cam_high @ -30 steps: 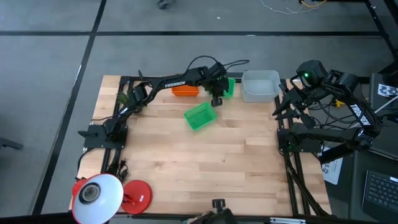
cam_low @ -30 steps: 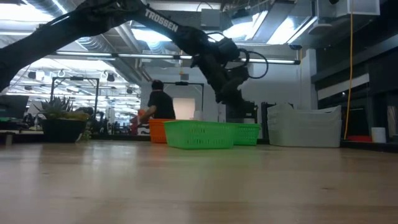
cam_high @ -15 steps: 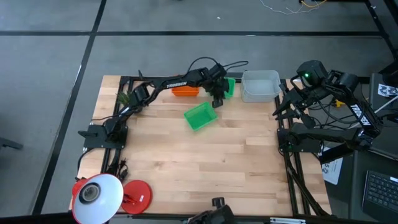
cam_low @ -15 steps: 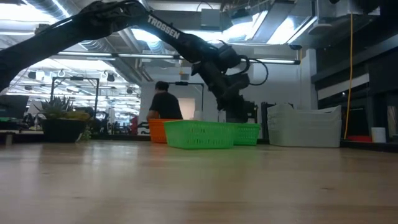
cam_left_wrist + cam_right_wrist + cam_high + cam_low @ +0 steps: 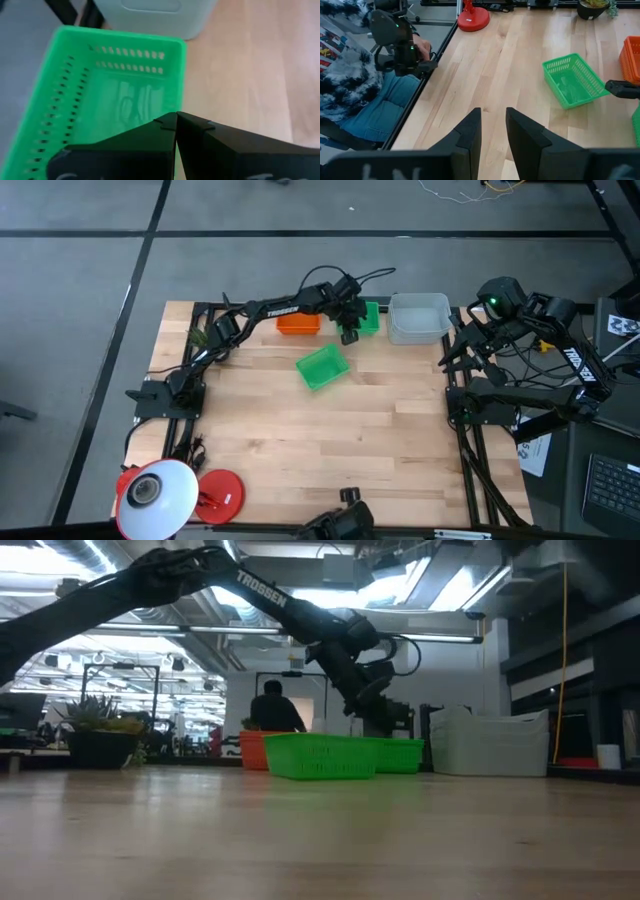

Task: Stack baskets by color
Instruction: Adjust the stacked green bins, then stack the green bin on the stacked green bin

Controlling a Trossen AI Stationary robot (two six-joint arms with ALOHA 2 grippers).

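Basket: green basket, perforated thin plastic; likely light, flexible; grip by rim.
Left gripper: fingers together, empty, above it.
Right gripper: parted, empty, parked.

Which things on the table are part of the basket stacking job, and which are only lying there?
Part of the job:
- loose green basket
- green basket at the far edge, under the shut left hand
- orange basket
- grey-white basket

Only lying about:
- red-and-white lamp
- potted plant
- right hand, open, parked over the table's right side
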